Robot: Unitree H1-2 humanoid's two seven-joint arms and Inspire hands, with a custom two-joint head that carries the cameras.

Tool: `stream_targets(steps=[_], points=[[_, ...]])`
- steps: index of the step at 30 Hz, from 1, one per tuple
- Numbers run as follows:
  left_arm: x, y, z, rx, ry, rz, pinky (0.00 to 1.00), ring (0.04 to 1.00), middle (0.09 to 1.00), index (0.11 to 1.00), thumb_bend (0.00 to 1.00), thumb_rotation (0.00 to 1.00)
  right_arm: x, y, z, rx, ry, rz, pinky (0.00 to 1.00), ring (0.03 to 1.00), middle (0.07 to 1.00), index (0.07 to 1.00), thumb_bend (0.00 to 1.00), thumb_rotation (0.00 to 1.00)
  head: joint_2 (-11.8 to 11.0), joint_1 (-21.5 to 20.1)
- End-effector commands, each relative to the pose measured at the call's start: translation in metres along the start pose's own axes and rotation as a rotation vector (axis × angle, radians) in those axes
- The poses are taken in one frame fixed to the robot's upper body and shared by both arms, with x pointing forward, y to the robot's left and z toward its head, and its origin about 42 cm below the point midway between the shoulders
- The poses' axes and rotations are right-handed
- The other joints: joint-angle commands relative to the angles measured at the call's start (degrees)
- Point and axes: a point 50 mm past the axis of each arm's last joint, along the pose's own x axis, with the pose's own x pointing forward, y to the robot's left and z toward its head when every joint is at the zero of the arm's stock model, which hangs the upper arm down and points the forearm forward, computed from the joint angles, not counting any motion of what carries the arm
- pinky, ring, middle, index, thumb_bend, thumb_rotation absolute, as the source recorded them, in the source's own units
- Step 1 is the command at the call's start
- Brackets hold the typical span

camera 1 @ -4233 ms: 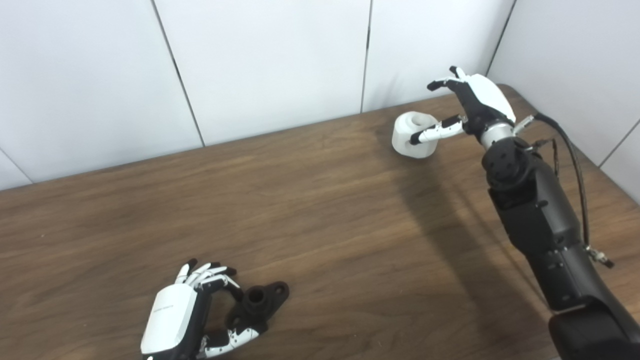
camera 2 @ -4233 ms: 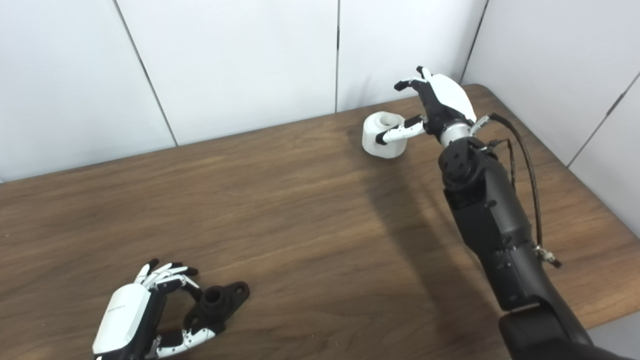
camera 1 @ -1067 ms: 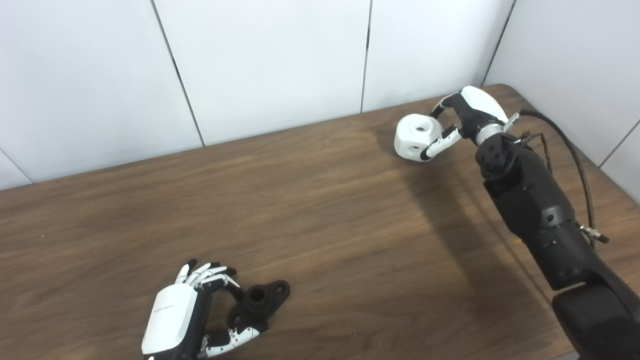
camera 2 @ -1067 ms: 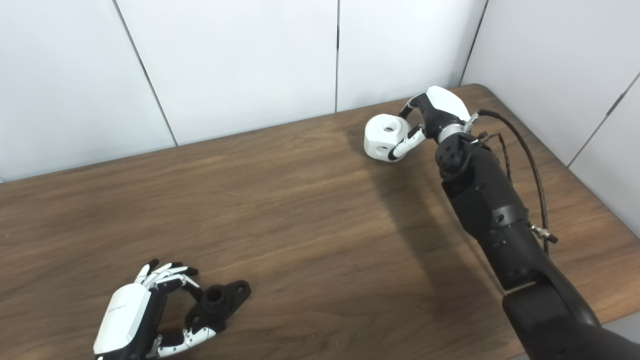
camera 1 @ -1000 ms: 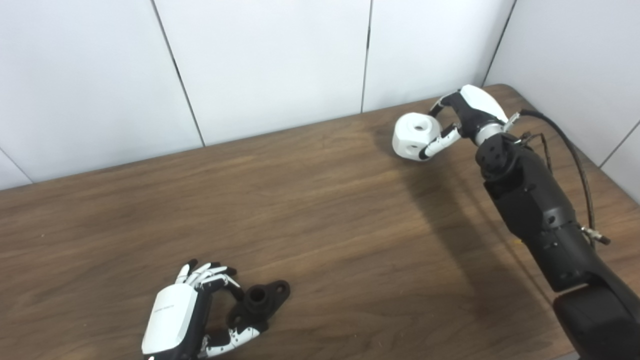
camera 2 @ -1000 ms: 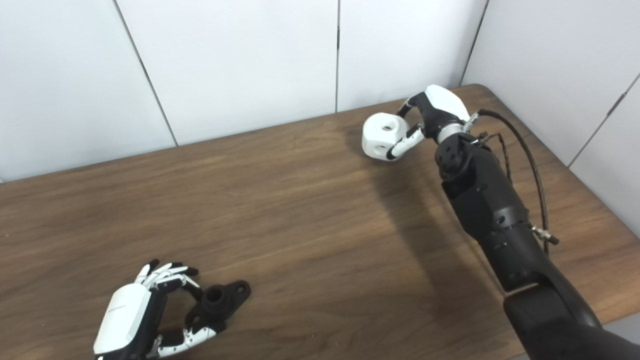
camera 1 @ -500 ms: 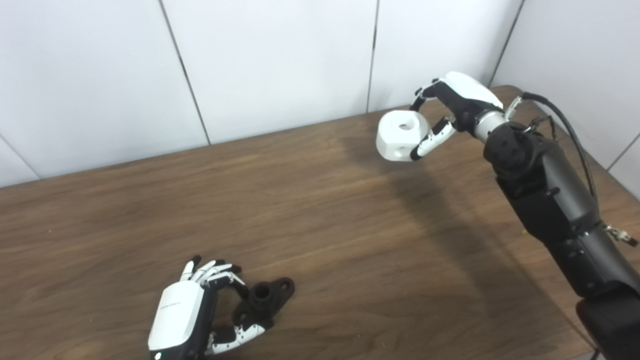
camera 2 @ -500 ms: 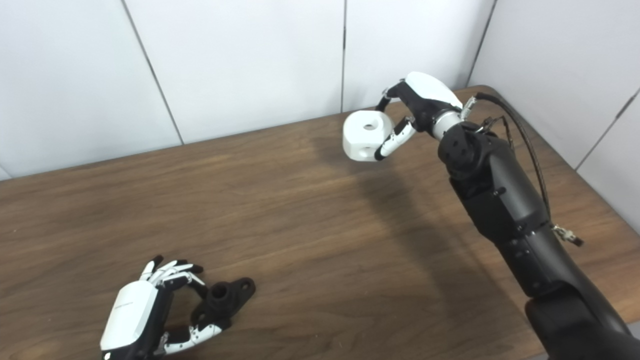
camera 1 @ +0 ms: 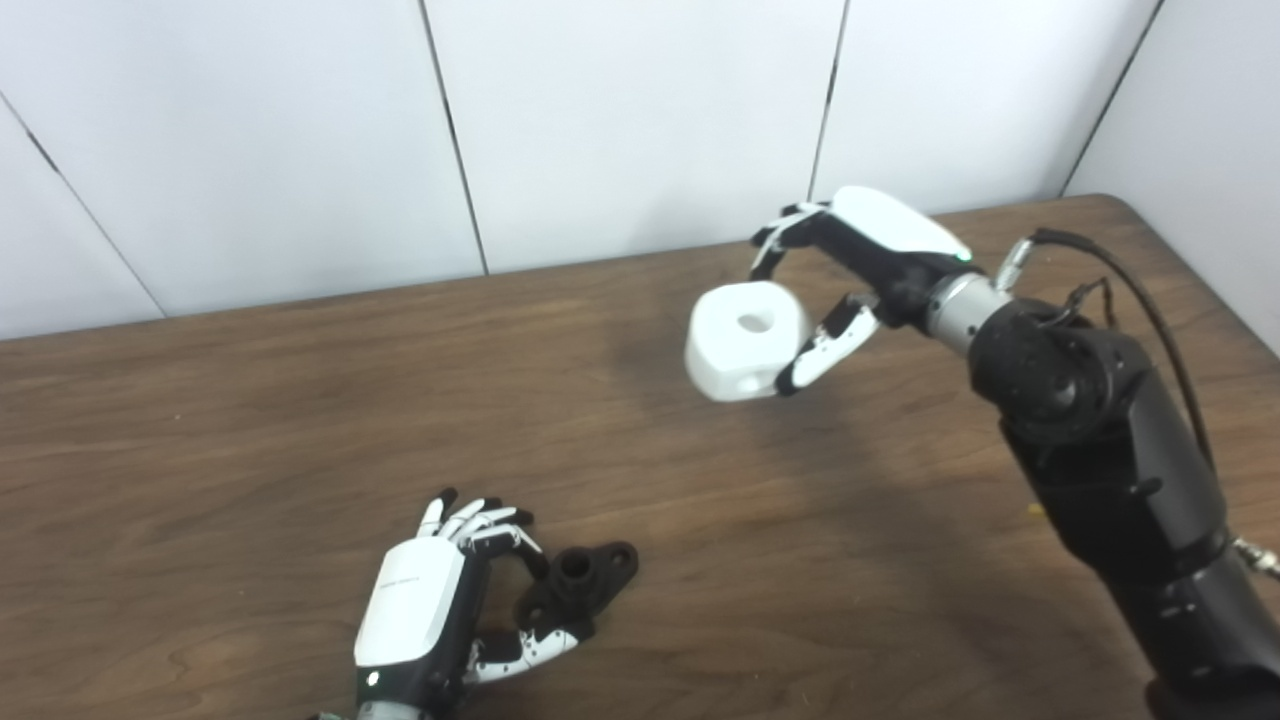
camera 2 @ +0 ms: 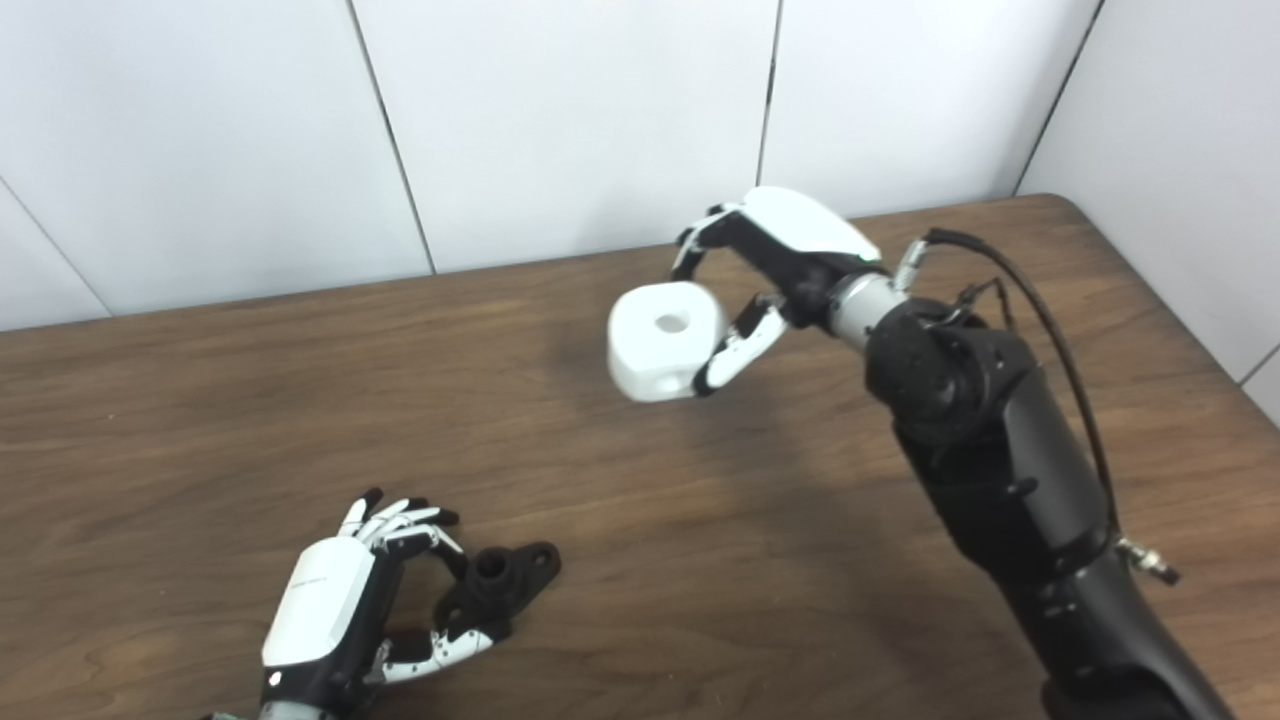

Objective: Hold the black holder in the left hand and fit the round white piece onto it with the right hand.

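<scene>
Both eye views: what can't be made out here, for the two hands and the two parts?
- Left hand: its own back hides the palm, so whether it grips the holder or only touches it is unclear.
- Holder: its near end is hidden by the fingers.
- White piece: its underside faces away.
- Right hand: contact behind the piece is hidden.
- Both arms: cut off by the bottom edge.

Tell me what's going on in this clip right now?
A humanoid robot is assembling two parts at a wooden table. Its left hand grips the black holder, which rests on the table near the front edge. Its right hand holds the white piece in the air above the table, hole facing up, well away from the holder. The piece is not yet fitted on.
</scene>
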Motion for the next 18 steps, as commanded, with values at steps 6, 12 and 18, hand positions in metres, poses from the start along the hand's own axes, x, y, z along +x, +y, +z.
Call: stream_targets(steps=[6,12,18], points=[[0.002,-0.004,0.008,0.027,-0.016,-0.013,1.00,0.880,0.779,0.486,0.52,0.05,-0.011,0.000,0.035,-0.007,-0.083,-0.001,1.00,0.977,0.849,0.482,0.52,0.14,0.50,1.23],[0.004,-0.006,0.011,0.027,-0.012,-0.013,1.00,0.882,0.781,0.486,0.52,0.05,-0.018,0.012,0.049,0.015,-0.134,0.028,1.00,0.976,0.852,0.480,0.53,0.14,0.94,3.07],[0.006,-0.009,0.014,0.032,-0.014,-0.011,1.00,0.883,0.779,0.486,0.52,0.05,-0.021,0.021,0.057,-0.002,-0.174,0.040,1.00,0.974,0.847,0.480,0.53,0.14,1.35,5.22]])
